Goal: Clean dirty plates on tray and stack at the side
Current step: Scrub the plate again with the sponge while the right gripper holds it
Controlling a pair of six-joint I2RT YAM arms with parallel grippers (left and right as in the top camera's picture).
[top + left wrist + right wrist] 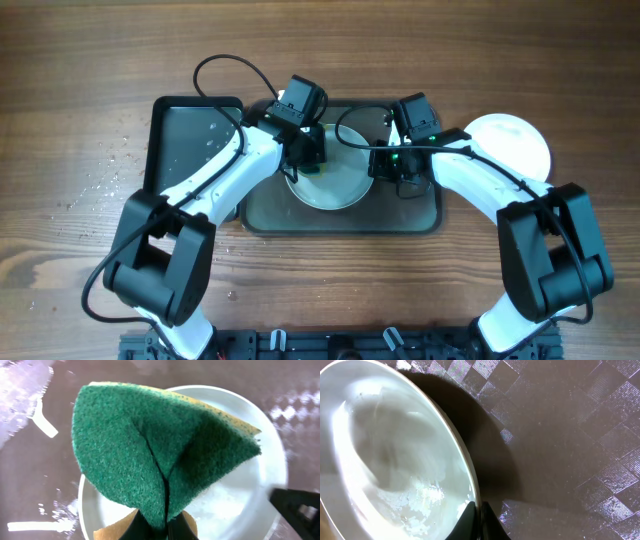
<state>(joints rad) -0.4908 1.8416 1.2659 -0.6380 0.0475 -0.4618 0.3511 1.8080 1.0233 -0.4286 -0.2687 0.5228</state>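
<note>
Green sponge [150, 450], yellow-backed and folded along a crease, fills the left wrist view. The left tool [165, 529] pinches it at the bottom edge, fingers closed on the fold. Beneath it lies a white plate [250, 485] with wet streaks, over the brown-grey tray [30, 475].

Seen from the right wrist, the right tool [477, 522] is clamped on this plate's rim. The plate is tilted up and casts a dark shadow on the tray's checkered surface. Foamy wet patches show inside the plate.

From overhead, both arms meet at the plate in the middle of the tray, the right tool at its right edge. A second plate [510, 140] sits on the tabletop [80, 80] just right of the tray. A narrower black tray [185, 135] lies beside the tray's left end.
</note>
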